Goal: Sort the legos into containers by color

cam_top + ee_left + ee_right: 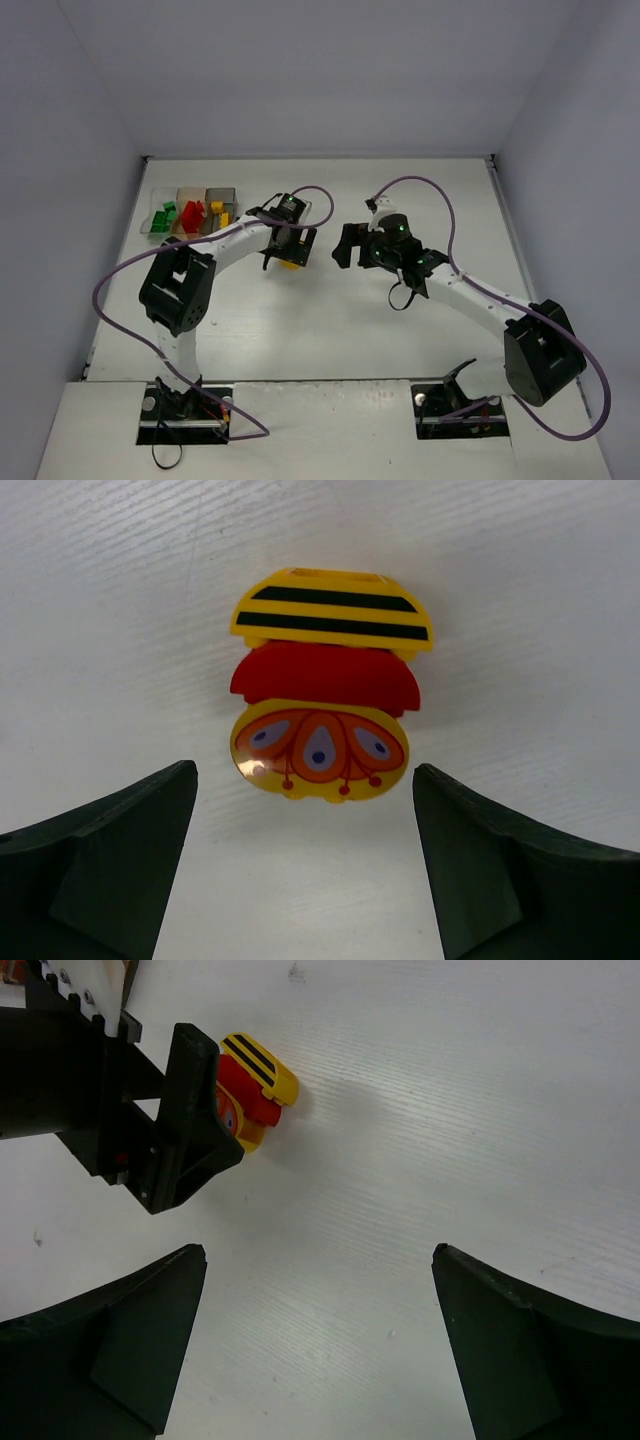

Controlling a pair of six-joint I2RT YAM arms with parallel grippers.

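Note:
A clump of legos (325, 685) lies on the white table: a yellow black-striped piece, a red piece and a yellow printed piece stuck together. My left gripper (304, 770) is open just short of it, touching nothing. From above, the clump (289, 263) shows as yellow under the left gripper (285, 250). My right gripper (318, 1250) is open over bare table, with the clump (255, 1085) and a left finger (195, 1130) ahead of it. The containers (205, 189) at the back left hold green legos (163, 217), red legos (192, 213) and yellow legos (218, 210).
The right gripper (345, 245) hangs a short way right of the left one. Purple cables loop off both arms. Grey walls close the table at the back and sides.

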